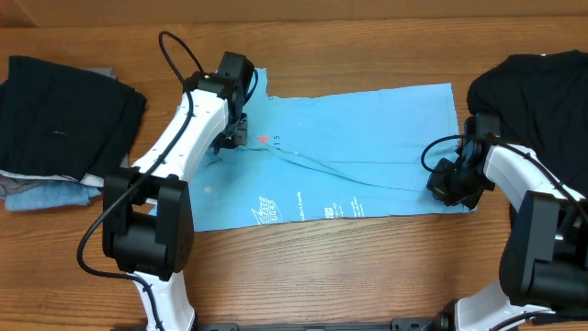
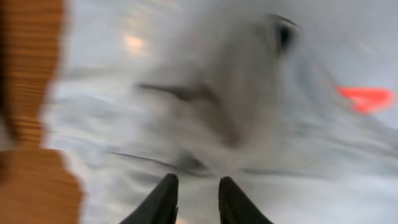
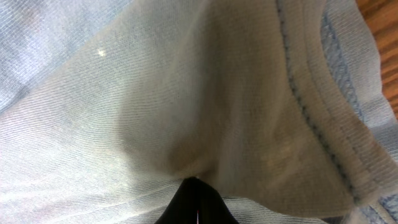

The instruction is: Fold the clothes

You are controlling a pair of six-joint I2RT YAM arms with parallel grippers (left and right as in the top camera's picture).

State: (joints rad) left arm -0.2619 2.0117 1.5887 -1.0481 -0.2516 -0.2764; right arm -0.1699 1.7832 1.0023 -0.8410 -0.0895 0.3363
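Observation:
The light sky-blue T-shirt (image 1: 367, 156) lies spread flat across the middle of the table, with white lettering (image 1: 303, 210) near its front edge and a small red mark (image 1: 265, 140) at its upper left. My left gripper (image 1: 230, 140) is raised over the shirt's upper left part, just left of the red mark (image 2: 367, 98). In the left wrist view its gripper (image 2: 198, 183) shows a narrow gap over wrinkled fabric (image 2: 205, 106), and the picture is blurred. My right gripper (image 1: 447, 188) sits at the shirt's front right corner. There the gripper (image 3: 198, 183) is shut, pinching fabric (image 3: 186, 93) beside a stitched hem (image 3: 317, 124).
A plain black shirt (image 1: 542, 87) lies heaped at the back right, close behind the right arm. A stack of folded black, grey and dull-blue garments (image 1: 64, 115) sits at the left edge. Bare wooden table (image 1: 367, 276) runs along the front.

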